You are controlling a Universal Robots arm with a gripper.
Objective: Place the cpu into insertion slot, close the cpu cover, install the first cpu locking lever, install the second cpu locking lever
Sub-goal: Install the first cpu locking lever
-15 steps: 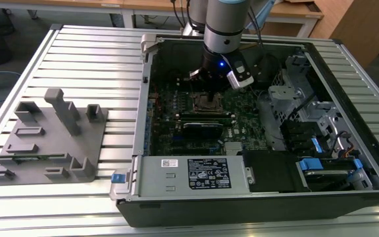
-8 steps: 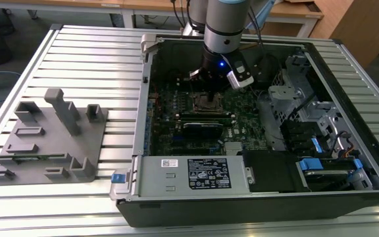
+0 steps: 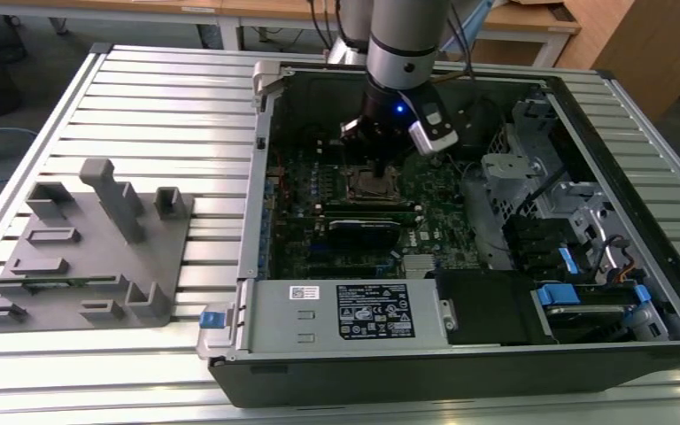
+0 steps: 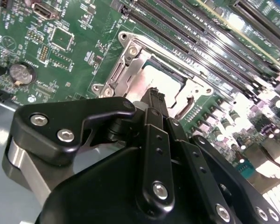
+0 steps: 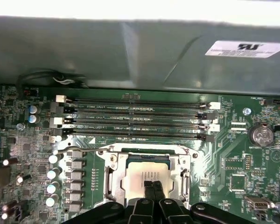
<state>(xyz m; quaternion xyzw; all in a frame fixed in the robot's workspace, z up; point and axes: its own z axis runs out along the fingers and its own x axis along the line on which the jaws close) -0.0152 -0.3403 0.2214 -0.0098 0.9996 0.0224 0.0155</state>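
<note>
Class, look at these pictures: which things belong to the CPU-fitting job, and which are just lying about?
Job in hand: cpu; cover; tool, right above the cpu.

Lying about: grey jig plate; power supply; memory slots; coin battery.

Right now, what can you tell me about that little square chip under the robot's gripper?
The cpu is a small, flat square chip with a pale silver-beige metal face that shines under the light. It lies flat, set into the green motherboard, with a silver metal frame around its edges. The gripper, shut, sits right over its face; whether it touches the chip cannot be told.
</note>
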